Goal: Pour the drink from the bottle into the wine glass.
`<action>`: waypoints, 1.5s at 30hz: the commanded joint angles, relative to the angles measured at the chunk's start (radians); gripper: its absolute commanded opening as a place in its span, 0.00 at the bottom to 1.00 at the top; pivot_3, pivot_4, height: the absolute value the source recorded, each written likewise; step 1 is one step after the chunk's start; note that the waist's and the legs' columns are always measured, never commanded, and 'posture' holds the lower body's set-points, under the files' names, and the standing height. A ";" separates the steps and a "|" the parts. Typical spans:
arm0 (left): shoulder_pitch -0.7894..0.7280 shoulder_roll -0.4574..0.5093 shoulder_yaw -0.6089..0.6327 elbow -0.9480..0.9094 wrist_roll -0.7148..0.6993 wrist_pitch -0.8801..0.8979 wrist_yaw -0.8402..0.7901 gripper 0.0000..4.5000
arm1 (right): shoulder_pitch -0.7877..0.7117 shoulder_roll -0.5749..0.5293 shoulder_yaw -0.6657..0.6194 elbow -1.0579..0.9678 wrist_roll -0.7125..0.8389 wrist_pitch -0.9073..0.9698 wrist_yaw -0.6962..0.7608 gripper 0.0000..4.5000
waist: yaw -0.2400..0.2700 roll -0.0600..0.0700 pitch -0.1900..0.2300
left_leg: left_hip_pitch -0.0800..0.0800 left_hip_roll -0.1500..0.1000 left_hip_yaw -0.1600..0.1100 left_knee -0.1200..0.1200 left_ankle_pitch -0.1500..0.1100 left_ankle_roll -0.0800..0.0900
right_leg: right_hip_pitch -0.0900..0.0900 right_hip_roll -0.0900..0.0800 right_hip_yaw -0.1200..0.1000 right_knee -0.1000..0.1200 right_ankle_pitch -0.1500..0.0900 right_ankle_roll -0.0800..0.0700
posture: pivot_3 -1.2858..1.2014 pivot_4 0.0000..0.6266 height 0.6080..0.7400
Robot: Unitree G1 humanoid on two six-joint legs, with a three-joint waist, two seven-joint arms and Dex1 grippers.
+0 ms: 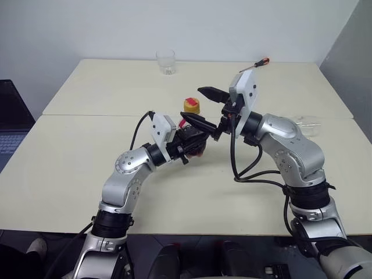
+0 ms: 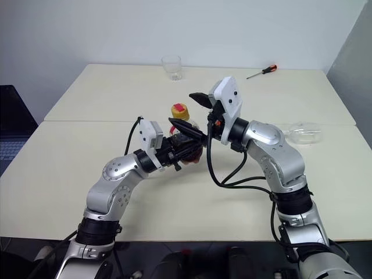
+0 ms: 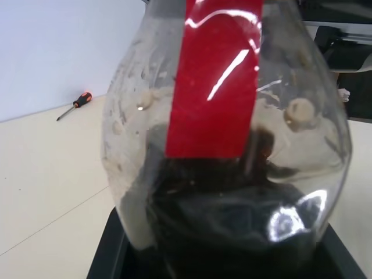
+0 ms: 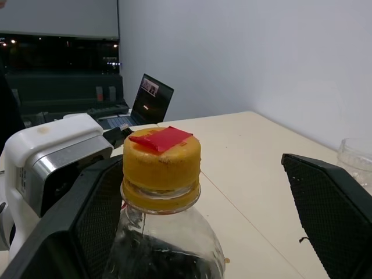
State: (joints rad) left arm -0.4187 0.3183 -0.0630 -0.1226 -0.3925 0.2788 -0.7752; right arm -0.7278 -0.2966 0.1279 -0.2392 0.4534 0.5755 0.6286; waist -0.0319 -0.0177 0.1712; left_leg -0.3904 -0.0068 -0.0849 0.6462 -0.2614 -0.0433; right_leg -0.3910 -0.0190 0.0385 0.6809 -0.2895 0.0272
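The pale cream table (image 1: 87,174), two tops butted together, carries little. At its far edge stands a short clear stemless tumbler (image 1: 166,61), with an orange-handled screwdriver (image 1: 254,64) to the right of it. At the right edge lies a clear glass object (image 2: 304,133), possibly the wine glass on its side, though the view is too poor to be sure.

Above the middle of the table, the left gripper (image 1: 190,135) is clamped on the small squat clear plastic bottle (image 3: 226,145) and holds it upright off the table, with the dark reddish-brown drink (image 3: 232,226) pooled in its lower half under a red label strip (image 3: 218,75). The yellow cap (image 4: 161,165), topped with a bit of red tape, is on.

The right gripper (image 4: 209,192) has its black fingers spread wide, one on each side of the cap and clear of it.

The step in hand appears to be uncapping. The next move calls for closing on the cap squarely and twisting while the left grip holds firm.
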 commanded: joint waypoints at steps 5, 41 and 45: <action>-0.021 -0.005 0.003 -0.026 -0.004 -0.032 -0.005 0.40 | -0.036 0.005 -0.041 -0.033 0.023 -0.012 0.003 0.99 | 0.000 0.000 0.000 | 0.000 0.000 0.000 0.000 0.000 0.000 | 0.000 0.000 0.000 0.000 0.000 0.000 | 0.52 0.24 1.00; -0.021 -0.008 -0.004 -0.013 -0.002 -0.044 -0.009 0.40 | -0.013 -0.066 -0.035 -0.019 -0.025 -0.016 0.023 0.99 | 0.000 0.000 0.000 | 0.000 0.000 0.000 0.000 0.000 0.000 | 0.000 0.000 0.000 0.000 0.000 0.000 | 0.52 0.24 1.00; -0.018 -0.008 -0.001 -0.015 -0.002 -0.045 -0.010 0.40 | -0.003 -0.088 -0.049 -0.025 -0.019 -0.007 0.028 0.99 | 0.000 0.000 0.000 | 0.000 0.000 0.000 0.000 0.000 0.000 | 0.000 0.000 0.000 0.000 0.000 0.000 | 0.52 0.24 1.00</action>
State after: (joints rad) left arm -0.4187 0.3135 -0.0811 -0.0943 -0.3776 0.2698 -0.7764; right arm -0.7341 -0.3637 0.1115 -0.2593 0.4464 0.5732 0.6607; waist -0.0318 -0.0177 0.1713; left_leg -0.3904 -0.0070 -0.0844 0.6461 -0.2614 -0.0432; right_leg -0.3910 -0.0190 0.0386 0.6807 -0.2895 0.0272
